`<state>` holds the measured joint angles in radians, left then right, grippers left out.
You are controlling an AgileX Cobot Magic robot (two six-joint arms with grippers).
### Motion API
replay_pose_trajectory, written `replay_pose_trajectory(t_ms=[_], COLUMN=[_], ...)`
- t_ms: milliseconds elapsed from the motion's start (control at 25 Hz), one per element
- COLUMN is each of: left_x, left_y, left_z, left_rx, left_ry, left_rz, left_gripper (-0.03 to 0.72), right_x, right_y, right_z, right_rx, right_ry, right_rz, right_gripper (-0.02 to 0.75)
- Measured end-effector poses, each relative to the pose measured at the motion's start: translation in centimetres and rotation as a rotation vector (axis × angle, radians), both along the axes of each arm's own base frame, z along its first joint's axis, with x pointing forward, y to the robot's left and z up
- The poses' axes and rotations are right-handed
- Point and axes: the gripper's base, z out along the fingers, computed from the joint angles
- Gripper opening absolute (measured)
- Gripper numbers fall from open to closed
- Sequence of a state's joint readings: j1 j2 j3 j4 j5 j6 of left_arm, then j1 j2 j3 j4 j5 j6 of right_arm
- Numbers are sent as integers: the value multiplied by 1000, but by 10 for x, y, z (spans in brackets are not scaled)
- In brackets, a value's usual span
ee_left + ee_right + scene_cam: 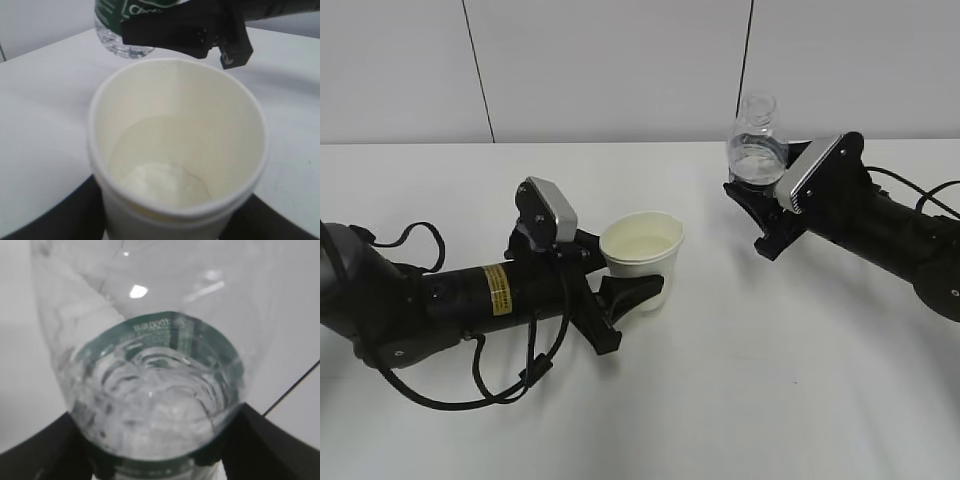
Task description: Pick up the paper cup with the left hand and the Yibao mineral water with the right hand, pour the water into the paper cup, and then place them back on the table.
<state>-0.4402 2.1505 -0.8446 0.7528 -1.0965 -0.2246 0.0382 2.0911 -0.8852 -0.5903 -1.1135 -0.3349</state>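
My left gripper [623,272] is shut on the paper cup [642,255], with one finger on each side of its lower wall. The cup stands upright with its mouth open. In the left wrist view the cup [175,150] fills the frame and holds a shallow pool of water [165,175]. My right gripper [765,205] is shut on the Yibao mineral water [755,140] and holds it upright above the table [770,400], to the right of the cup and apart from it. The bottle is capless with some water [155,405] low inside. Its green label [117,7] shows beyond the cup.
Black cables [490,380] loop under the left arm at the near left. Another cable [920,190] trails behind the right arm. A pale wall [620,70] with dark vertical seams stands behind the table's far edge.
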Motion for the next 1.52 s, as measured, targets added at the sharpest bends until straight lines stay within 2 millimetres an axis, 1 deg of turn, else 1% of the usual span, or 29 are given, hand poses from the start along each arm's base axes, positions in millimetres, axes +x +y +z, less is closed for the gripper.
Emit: replay_pose_trajectory(t_ms=[200,400,520,840,1040,1200,1520], left_x=[10,18,22,34,35,36,37], left_y=[13,23,29,44,46,48,50], left_z=[2,3,3,5,-1,-2,-8], left_rx=[-19,-10,-11,0,-3,-7,44], left_ry=[-2,-47,-56,-94,-81,-76,-30], left_rz=[65,121,159,264,296,318,338], left_gripper=[422,422,422,422,422,422,422], right_x=[1,2,2,2,2,2,2], right_y=[-2,-2,-2,-3,-3,-5,-6], right_z=[1,1,1,0,-3,-8,-12], right_rx=[145,210,280,366,360,333,309], right_ry=[79,119,161,220,258,301,337], right_rz=[-42,-48,-54,-63,-82,-107,-127], right_gripper=[478,478,478,478,477,477,477])
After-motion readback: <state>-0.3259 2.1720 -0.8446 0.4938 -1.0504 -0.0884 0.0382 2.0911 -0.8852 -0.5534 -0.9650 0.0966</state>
